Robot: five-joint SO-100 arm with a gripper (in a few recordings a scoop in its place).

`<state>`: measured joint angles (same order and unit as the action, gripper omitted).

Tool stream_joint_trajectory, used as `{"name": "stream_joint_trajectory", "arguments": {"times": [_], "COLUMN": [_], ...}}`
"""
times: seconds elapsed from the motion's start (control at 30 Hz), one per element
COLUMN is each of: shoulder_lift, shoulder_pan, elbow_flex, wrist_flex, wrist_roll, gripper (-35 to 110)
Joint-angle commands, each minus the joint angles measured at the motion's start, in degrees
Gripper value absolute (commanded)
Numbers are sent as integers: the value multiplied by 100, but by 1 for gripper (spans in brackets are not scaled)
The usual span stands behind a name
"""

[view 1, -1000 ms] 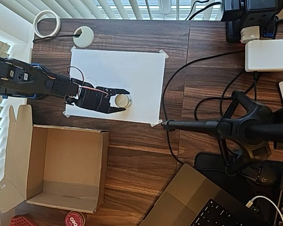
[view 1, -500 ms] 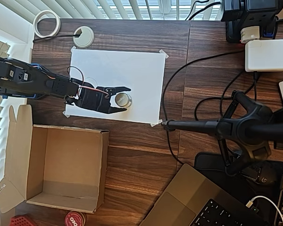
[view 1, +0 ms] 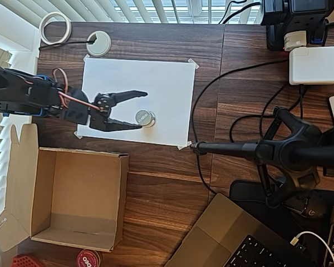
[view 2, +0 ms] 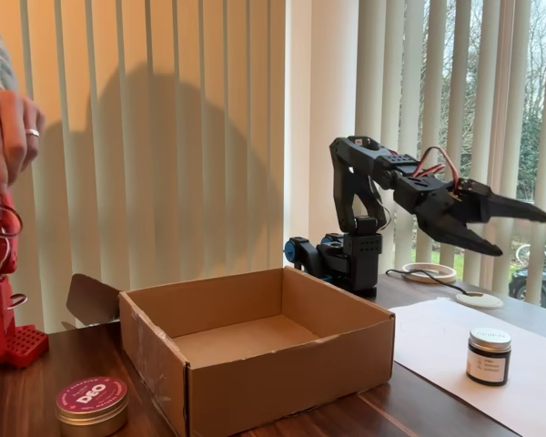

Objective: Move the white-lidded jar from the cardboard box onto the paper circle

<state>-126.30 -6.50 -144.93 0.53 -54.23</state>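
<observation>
The white-lidded jar (view 1: pixel 145 118) (view 2: pixel 490 355) stands upright on the white paper sheet (view 1: pixel 156 83), near its lower right part in the overhead view. The paper circle is hidden; I cannot make out its outline around the jar. My gripper (view 1: pixel 143 110) (view 2: pixel 525 233) is open and holds nothing. In the fixed view it hangs well above the jar, fingers pointing past it. The cardboard box (view 1: pixel 122 194) (view 2: pixel 282 382) sits open on the wooden table with nothing inside, below and left of the paper in the overhead view.
A red-lidded tin (view 1: pixel 89 258) (view 2: pixel 92 405) stands by the box's near edge. A white grommet (view 1: pixel 98 43) and a black cable (view 1: pixel 55 28) lie beyond the paper. To the right are a black stand arm (view 1: pixel 256 149), cables and a laptop (view 1: pixel 228 239).
The gripper has risen and spread its jaws wider. The jar stays where it was on the paper.
</observation>
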Motion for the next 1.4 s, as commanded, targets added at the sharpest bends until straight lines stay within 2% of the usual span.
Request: {"name": "stream_joint_trajectory", "arguments": {"times": [0.0,0.07,0.2,0.27,0.47,0.77,1.1,1.37], "shoulder_lift": [-1767,-2654,-4104,-4526,-5414,-6671,-6943,-6943], "shoulder_pan": [246,396,562,642,773,782,800,677], "elbow_flex": [-1063,-1679,-2127,-2347,-2707,-3023,-2848,-2839], "wrist_flex": [149,712,2540,3006,4386,6557,7541,7541], "wrist_roll": [1318,1898,2751,2997,3349,3604,3841,4219], "gripper": [26,23,17,13,1,0,0,0]}}
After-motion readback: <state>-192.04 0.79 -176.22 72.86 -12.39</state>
